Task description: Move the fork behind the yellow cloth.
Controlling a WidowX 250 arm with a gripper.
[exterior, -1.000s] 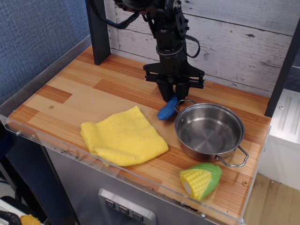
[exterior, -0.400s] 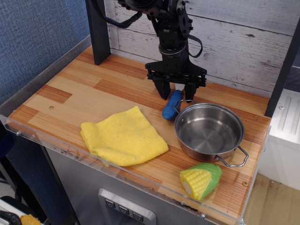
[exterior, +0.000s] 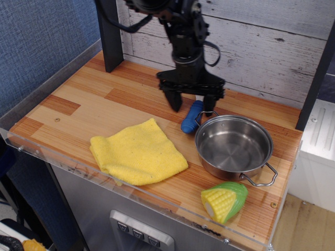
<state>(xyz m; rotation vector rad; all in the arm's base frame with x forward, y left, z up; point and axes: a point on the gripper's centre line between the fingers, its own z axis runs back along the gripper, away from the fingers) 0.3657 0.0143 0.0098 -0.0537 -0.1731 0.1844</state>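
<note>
The fork (exterior: 192, 116) lies on the wooden counter with its ribbed blue handle showing, just behind the right corner of the yellow cloth (exterior: 137, 151) and against the left rim of the steel pot. Its metal head is hidden behind the gripper. My gripper (exterior: 191, 102) hovers just above the fork's far end, open, with one finger on each side of the handle and not touching it. The yellow cloth lies folded near the counter's front edge.
A steel pot (exterior: 234, 146) with two handles stands at the right. A toy corn (exterior: 224, 201) lies at the front right corner. A dark post (exterior: 109, 36) stands at the back left, and a plank wall (exterior: 261, 47) runs behind.
My gripper has opened and let go of the fork, then shifted slightly left. The fork has settled a little to the right, next to the pot.
</note>
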